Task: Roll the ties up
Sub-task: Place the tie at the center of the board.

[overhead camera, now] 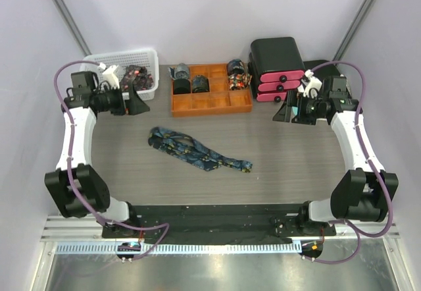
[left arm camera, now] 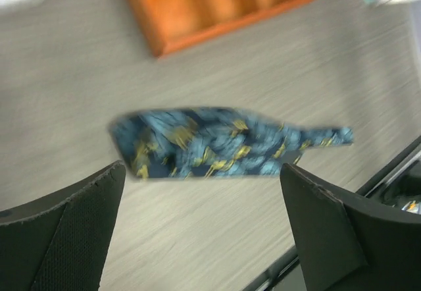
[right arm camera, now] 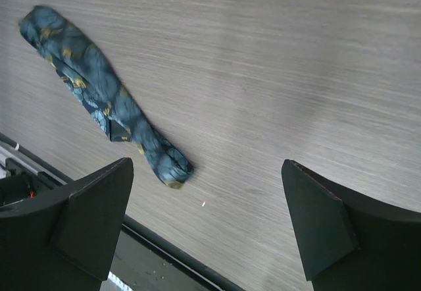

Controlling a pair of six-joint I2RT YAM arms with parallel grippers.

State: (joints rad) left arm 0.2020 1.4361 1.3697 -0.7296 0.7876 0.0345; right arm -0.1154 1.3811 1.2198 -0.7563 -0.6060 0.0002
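One tie [overhead camera: 197, 150] lies unrolled on the table between the arms, dark blue with teal and gold patterns. The left wrist view shows its wide end [left arm camera: 223, 143] blurred, beyond the fingers. In the right wrist view its narrow end [right arm camera: 99, 93] lies near the middle. Rolled ties [overhead camera: 181, 74] sit in an orange tray [overhead camera: 210, 105] at the back. My left gripper [overhead camera: 135, 97] hangs open by the basket, nothing between its fingers [left arm camera: 66, 232]. My right gripper [overhead camera: 289, 112] is open and empty above bare table [right arm camera: 207, 225].
A white basket [overhead camera: 151, 57] with more patterned fabric stands at the back left. To the right of the tray sits a black box [overhead camera: 276, 54] with pink parts. The tray's corner [left arm camera: 217, 8] shows in the left wrist view. A black strip [overhead camera: 210, 213] runs along the table's near edge.
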